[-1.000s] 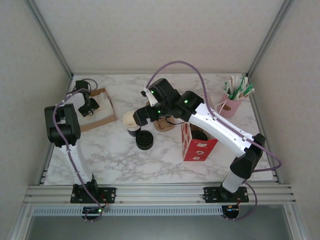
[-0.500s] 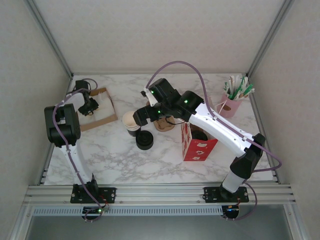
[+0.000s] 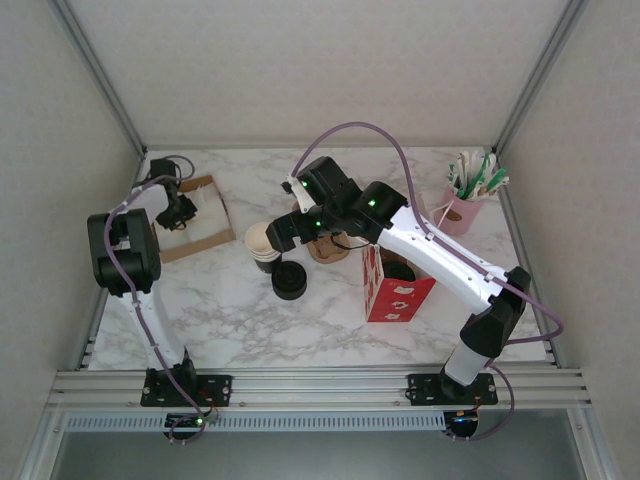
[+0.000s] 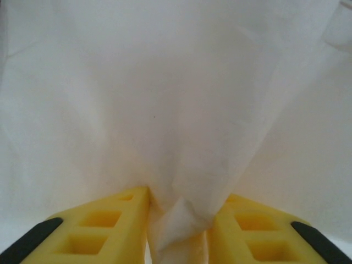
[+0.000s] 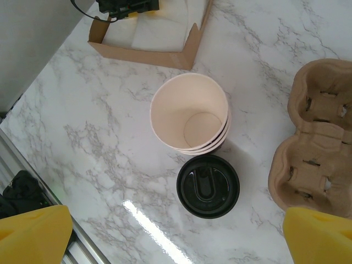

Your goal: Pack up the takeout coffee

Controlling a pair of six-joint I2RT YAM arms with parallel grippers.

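Evidently the black round thing is a low stack of loose plastic lids, so I judge it light, easily dented and prone to coming apart. The safest hold looks to be across the rims of the lids, squeezed gently and kept upright; pinching the top lid alone risks lifting it off the rest. It stands on the marble desk (image 5: 99,143) just beside the stack of lidless cups (image 5: 190,113), perhaps touching it, with the pulp cup carrier (image 5: 322,137) to its other side, so fingers would best come in on the sides clear of the cups. In the right wrist view the right end effector (image 5: 176,242) hangs above the lids with its yellow fingers spread wide and holding nothing. The left end effector (image 4: 179,220) is closed down on a fold of white napkin (image 4: 176,110) over the cardboard tray (image 3: 195,215) at the desk's far left. The red bag (image 3: 395,285) waits near the right arm. Against the earlier top views almost nothing differs: the stack of lids sits at the same spot, the right arm is unmoved, and the left arm's elbow has shifted only a touch.
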